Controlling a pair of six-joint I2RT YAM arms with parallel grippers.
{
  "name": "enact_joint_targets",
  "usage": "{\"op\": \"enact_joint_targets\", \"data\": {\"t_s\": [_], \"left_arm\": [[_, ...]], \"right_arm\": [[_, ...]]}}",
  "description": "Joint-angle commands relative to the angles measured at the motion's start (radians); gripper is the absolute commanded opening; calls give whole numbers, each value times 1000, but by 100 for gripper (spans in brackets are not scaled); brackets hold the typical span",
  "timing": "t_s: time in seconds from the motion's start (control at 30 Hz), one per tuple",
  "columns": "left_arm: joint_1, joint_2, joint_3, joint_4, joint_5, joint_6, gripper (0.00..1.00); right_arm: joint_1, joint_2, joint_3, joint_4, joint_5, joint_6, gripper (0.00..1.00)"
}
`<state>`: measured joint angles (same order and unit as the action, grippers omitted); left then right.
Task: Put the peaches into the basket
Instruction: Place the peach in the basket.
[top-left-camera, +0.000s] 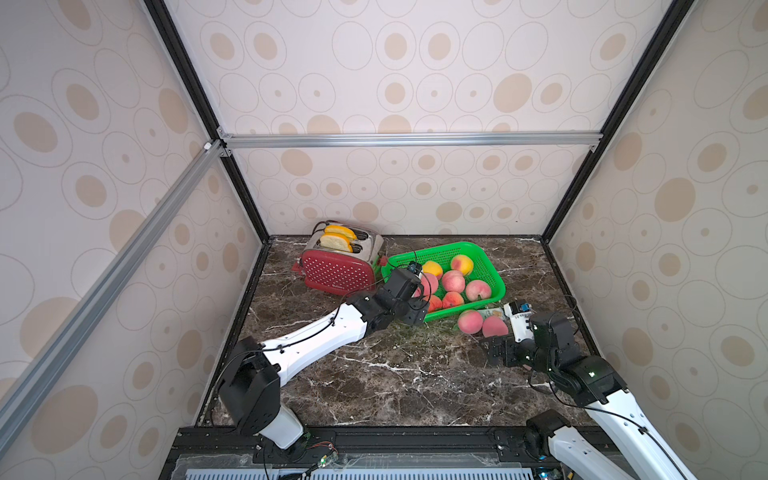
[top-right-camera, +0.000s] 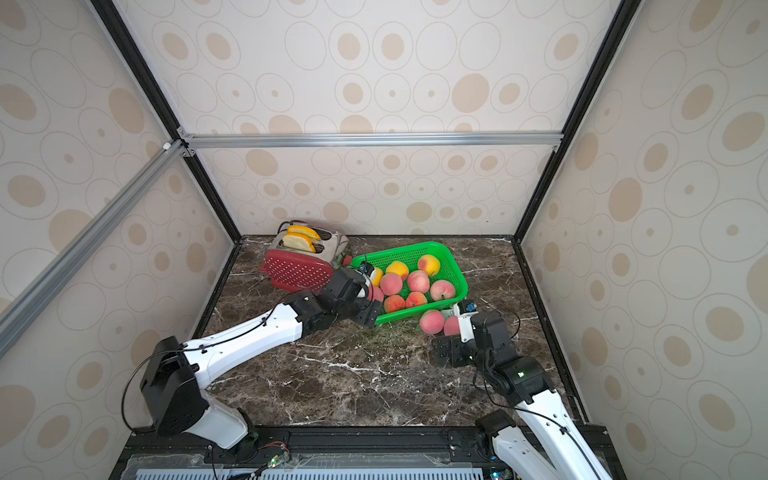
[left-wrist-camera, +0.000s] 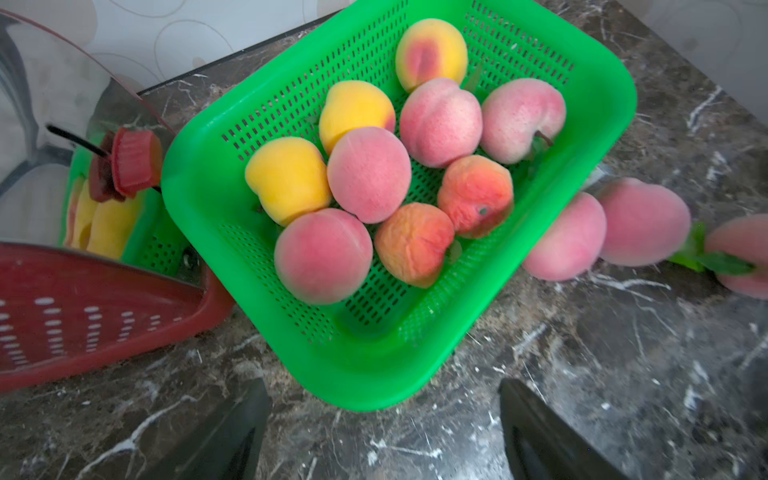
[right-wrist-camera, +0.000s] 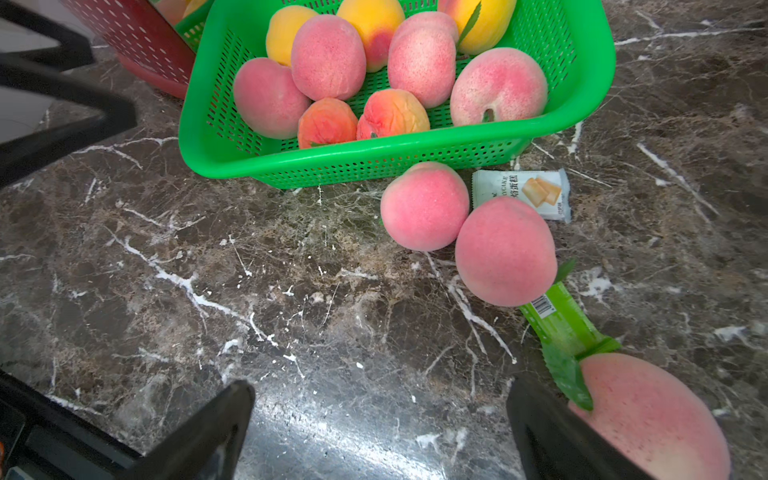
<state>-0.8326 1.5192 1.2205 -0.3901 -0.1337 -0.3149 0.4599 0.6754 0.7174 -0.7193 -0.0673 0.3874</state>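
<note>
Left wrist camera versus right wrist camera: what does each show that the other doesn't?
Left wrist only: a red ribbed lever knob on the red dotted toaster. Right wrist only: the print on a white snack packet and the barcode on a green wrapper. Both: the green mesh plastic basket holding nine peaches, three pink peaches outside it on the brown marble table.

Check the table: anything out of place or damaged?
Two snack packets lie beside the basket, among the peaches left on the table: a white cake packet and a green wrapper partly hidden by a pink peach. Neither is fruit. In the basket, two orange peaches look wrinkled and dented.
</note>
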Motion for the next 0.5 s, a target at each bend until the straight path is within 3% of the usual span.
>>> {"op": "enact_joint_targets", "data": {"t_s": [0.0, 0.17, 0.47], "left_arm": [[-22, -118, -71, 22, 5, -56, 90], [-31, -271, -198, 23, 36, -84, 91], [-75, -389, -360, 42, 60, -137, 91]], "right_arm": [[6, 16, 24, -15, 57, -1, 100], [6, 72, 34, -20, 105, -7, 100], [-12, 158, 20, 23, 144, -8, 100]]}}
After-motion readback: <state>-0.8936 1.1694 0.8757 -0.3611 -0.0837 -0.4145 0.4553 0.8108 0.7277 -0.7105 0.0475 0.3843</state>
